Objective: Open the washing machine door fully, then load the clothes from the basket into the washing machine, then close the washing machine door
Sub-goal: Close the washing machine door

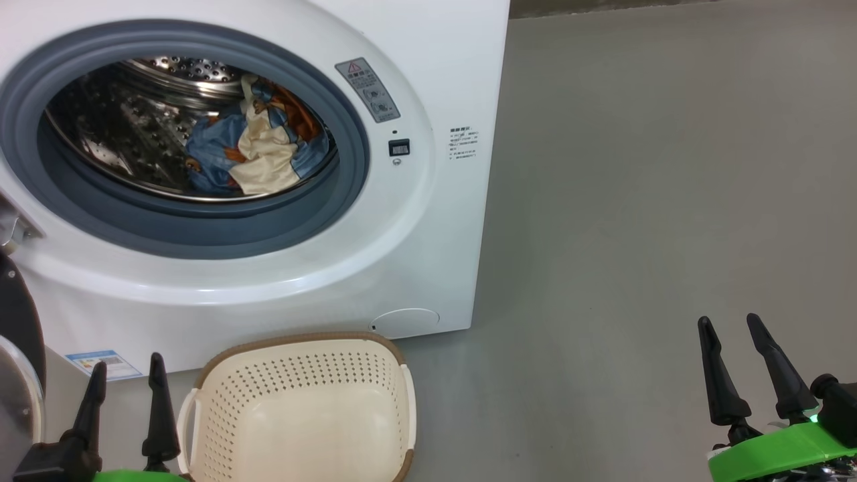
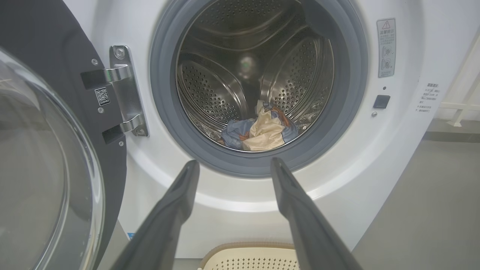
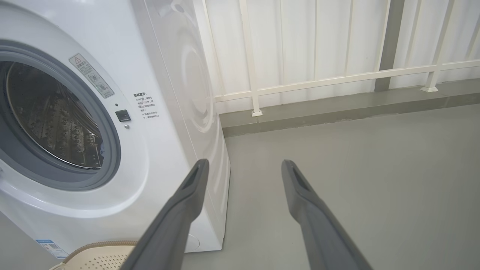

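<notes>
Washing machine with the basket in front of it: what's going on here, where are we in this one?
A two-armed robot faces the washing machine, whose door stands swung open on the left. The clothes lie inside the drum, and the basket on the floor in front of it is empty. The left gripper and right gripper are both open and hold nothing. Loading looks done; the door is not yet closed.

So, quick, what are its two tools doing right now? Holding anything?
Left tool: open, holding nothing.
Right tool: open, holding nothing.
</notes>
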Robot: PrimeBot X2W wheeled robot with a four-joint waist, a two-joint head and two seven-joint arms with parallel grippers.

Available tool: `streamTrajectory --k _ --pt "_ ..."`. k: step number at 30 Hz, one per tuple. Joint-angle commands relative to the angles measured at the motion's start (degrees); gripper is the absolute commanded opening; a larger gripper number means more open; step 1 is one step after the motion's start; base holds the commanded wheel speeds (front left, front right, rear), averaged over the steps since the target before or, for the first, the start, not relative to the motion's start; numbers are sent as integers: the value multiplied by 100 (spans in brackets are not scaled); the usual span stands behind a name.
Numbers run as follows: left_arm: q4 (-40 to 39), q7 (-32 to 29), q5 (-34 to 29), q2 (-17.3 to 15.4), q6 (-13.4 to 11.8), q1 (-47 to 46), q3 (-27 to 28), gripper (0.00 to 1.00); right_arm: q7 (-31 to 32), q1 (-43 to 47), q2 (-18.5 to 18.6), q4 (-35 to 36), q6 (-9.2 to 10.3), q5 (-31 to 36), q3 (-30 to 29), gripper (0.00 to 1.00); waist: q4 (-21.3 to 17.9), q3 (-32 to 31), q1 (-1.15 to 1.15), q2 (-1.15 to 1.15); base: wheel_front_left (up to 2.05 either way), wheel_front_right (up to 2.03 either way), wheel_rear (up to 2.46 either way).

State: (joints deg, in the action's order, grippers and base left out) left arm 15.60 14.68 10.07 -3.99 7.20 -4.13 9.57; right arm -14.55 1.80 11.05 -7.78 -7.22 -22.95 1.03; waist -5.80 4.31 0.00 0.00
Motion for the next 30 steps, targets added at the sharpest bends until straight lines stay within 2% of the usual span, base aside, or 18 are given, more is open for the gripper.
streamTrajectory --k 1,11,23,30 --pt "-186 32 37 -80 28 -10 161 100 -45 -55 140 150 -26 124 83 100 2 1 0 0 0 0 0" --pt "-176 32 39 -100 28 9 94 100 -45 -30 132 154 -26 134 92 100 24 -21 0 0 -19 19 0" --pt "-250 32 40 -111 28 41 41 100 -45 -33 129 144 -26 127 97 100 34 -16 0 0 -126 126 0" --pt "-304 32 41 -131 28 79 -16 100 -45 -22 135 145 -26 127 95 100 51 -35 0 0 -60 60 0"
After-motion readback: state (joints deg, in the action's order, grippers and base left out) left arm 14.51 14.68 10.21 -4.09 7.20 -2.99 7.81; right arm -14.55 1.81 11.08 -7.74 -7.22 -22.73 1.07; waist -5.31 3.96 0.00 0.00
